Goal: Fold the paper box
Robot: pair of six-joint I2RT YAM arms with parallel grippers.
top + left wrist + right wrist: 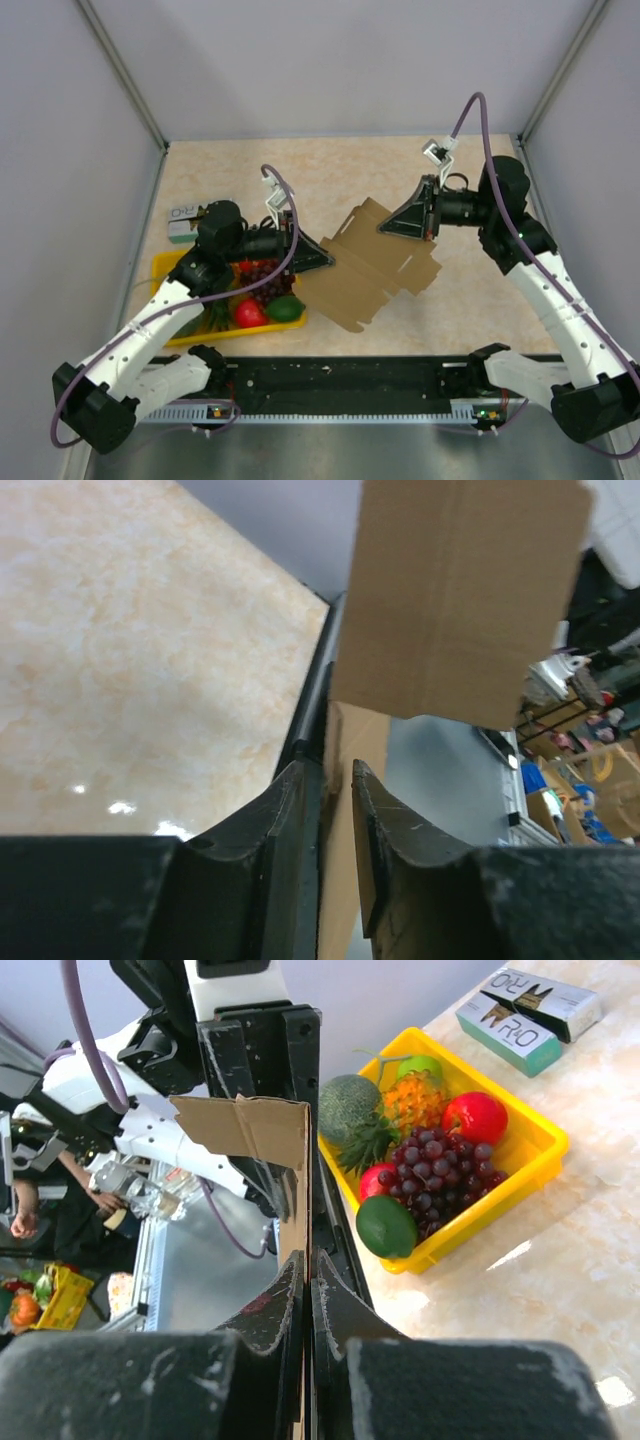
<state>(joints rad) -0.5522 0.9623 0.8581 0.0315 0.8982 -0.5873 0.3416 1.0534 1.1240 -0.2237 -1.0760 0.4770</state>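
Jaws of right gripper [308, 1266] pinch the flat paper box [370, 270], those of left gripper are part open around its edge — seemingly the first fold — next, crease a flap.

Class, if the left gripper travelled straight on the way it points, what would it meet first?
The paper box: the left gripper is part open around its edge, so it would push into the sheet. Beyond, probably the right gripper, though depth is unclear.
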